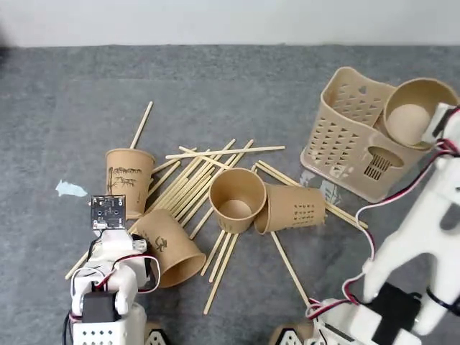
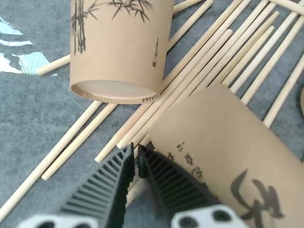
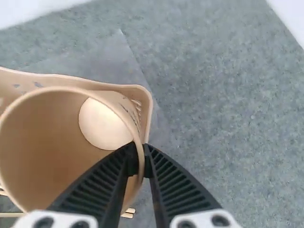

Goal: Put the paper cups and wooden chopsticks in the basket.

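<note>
No words or numbers could be read outright. The side-lying paper cup [image 2: 223,156] at the near left bore large dark brush-drawn characters and a row of smaller ones, not legible as words. The bamboo-painted cup [image 2: 118,42] just beyond it carried a thin vertical line of tiny print, too small to read. The middle cup [image 1: 291,207], lying flat, showed small dark marks, illegible.

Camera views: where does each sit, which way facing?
High view: fixed above the table, looking down on chopsticks and basket; left arm, right arm at the lower edge.
Left wrist view: on the left arm, looking past shut left fingers at the bamboo-print cup and lying cup.
Right wrist view: on the right arm, looking along right fingers pinching the held cup's rim.
Shared: high and right wrist both show held cup and basket.
</note>
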